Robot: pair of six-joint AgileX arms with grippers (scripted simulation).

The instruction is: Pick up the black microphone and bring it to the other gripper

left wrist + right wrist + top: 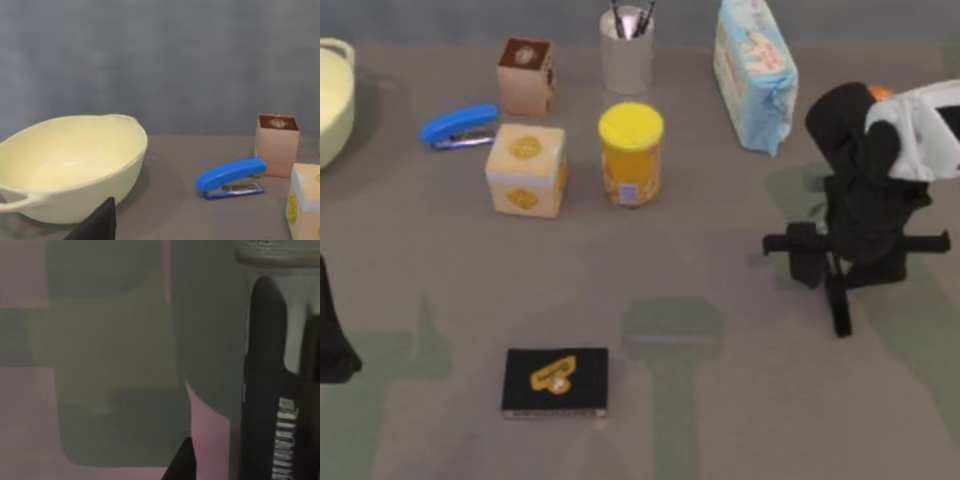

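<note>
The black microphone (838, 305) lies on the table at the right, its tail pointing toward the front edge and its head hidden under my right arm. My right gripper (850, 265) hangs low over it, open, its jaws spread on either side of the stick. In the right wrist view the black microphone body (265, 380) runs up to a silver-grey head, with one fingertip (184, 462) beside it and apart from it. My left gripper (330, 340), the other gripper, is parked at the table's left edge, open, with one fingertip (100, 222) showing.
Standing at the back are a cream bowl (330, 100), blue stapler (460, 128), brown box (527, 77), beige cube box (526, 170), yellow can (631, 155), grey cup (627, 50) and blue-white packet (754, 70). A black box (556, 382) lies near the front.
</note>
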